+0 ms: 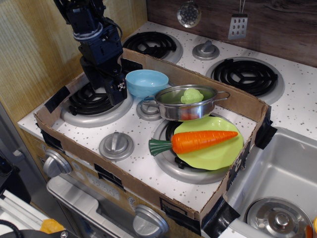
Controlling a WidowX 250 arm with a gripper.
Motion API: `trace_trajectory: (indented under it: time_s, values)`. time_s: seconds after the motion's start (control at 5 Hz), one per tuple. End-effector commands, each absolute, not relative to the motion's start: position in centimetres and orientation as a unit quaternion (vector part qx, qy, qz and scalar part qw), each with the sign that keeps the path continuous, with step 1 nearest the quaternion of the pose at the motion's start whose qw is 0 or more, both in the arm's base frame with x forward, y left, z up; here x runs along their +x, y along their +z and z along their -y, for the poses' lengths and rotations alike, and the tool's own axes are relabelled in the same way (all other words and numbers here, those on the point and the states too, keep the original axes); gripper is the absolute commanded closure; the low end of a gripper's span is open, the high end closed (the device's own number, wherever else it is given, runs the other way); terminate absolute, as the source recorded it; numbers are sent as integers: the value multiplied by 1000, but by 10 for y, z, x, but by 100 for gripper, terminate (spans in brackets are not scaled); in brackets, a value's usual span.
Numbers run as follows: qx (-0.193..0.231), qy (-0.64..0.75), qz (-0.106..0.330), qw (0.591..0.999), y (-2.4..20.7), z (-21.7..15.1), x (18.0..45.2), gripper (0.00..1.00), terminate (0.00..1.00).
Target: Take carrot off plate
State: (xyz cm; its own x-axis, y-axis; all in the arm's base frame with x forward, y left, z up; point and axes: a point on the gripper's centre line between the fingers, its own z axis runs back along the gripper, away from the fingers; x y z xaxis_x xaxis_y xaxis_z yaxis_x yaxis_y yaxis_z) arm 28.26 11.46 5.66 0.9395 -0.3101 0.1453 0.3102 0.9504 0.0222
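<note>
The orange carrot (203,140) with a dark green stub top lies across the lime-green plate (218,153) on the front right burner. Its green end hangs over the plate's left rim. My black gripper (116,94) hangs over the front left burner (94,106), just left of the light blue bowl (147,82) and far from the carrot. It holds nothing that I can see. Its fingers are dark, and they are open.
A steel pan (185,104) holding a pale green vegetable (191,95) stands behind the plate and overlaps its far rim. A cardboard wall (148,186) rings the stove top. Stove knobs (116,145) sit between the burners. A sink (277,188) is to the right.
</note>
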Motion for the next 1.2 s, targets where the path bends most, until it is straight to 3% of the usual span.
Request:
trace_trajectory:
  time_s: [0.0, 0.4, 0.6, 0.8, 1.0]
  values:
    - [40, -121, 90, 988, 99, -89, 293, 0, 0]
    - [24, -123, 120, 985, 107, -17, 287, 0, 0]
    - [36, -130, 129, 982, 93, 18, 276, 0, 0]
    - [10, -129, 139, 982, 75, 29, 263, 0, 0]
    - [11, -131, 153, 979, 55, 36, 254, 0, 0]
